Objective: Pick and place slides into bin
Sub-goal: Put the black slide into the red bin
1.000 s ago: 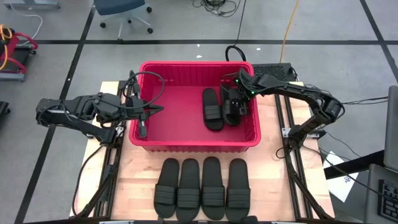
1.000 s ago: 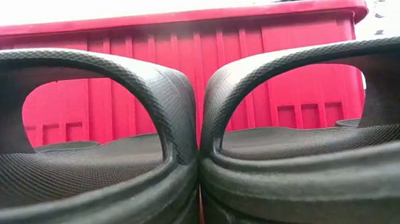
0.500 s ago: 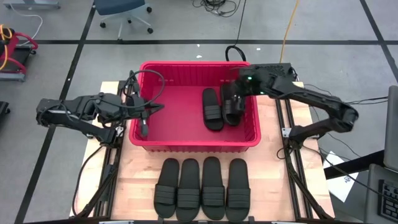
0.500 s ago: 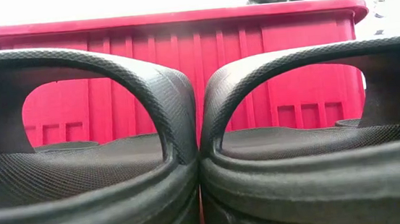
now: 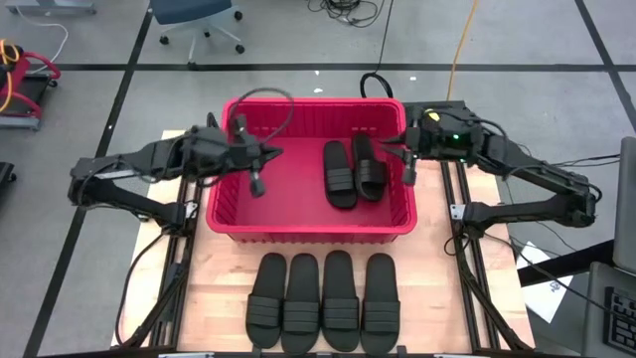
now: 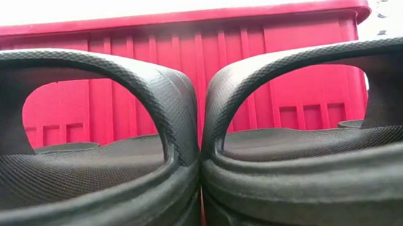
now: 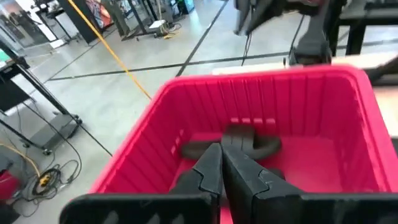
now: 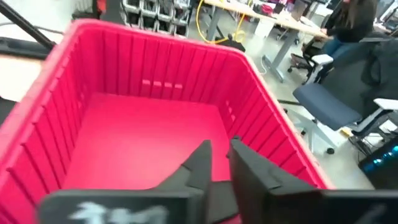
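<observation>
The red bin (image 5: pixel 308 103) stands at the table's far middle. Two black slides (image 5: pixel 340 174) (image 5: pixel 370 167) lie side by side, soles down, on its floor toward the right. Several more slides (image 5: pixel 323 298) lie in a row on the table in front of the bin, and two of them (image 6: pixel 82 174) (image 6: pixel 322 154) fill the low view. My left gripper (image 5: pixel 255 186) hangs shut over the bin's left half with nothing in it. My right gripper (image 5: pixel 407 174) is nearly shut and empty above the bin's right wall, clear of the slides.
Bare wooden tabletop (image 5: pixel 224 298) shows left and right of the row of slides. The bin's left half floor (image 5: pixel 278 199) holds nothing. A blue office chair (image 5: pixel 199 15) stands on the floor beyond the table.
My right gripper has risen off the second slide in the bin and drawn back toward the table's right edge, to above the bin's right wall. That slide stays lying beside the first. My left gripper has moved from the bin's left wall rightward and farther in over the bin.
</observation>
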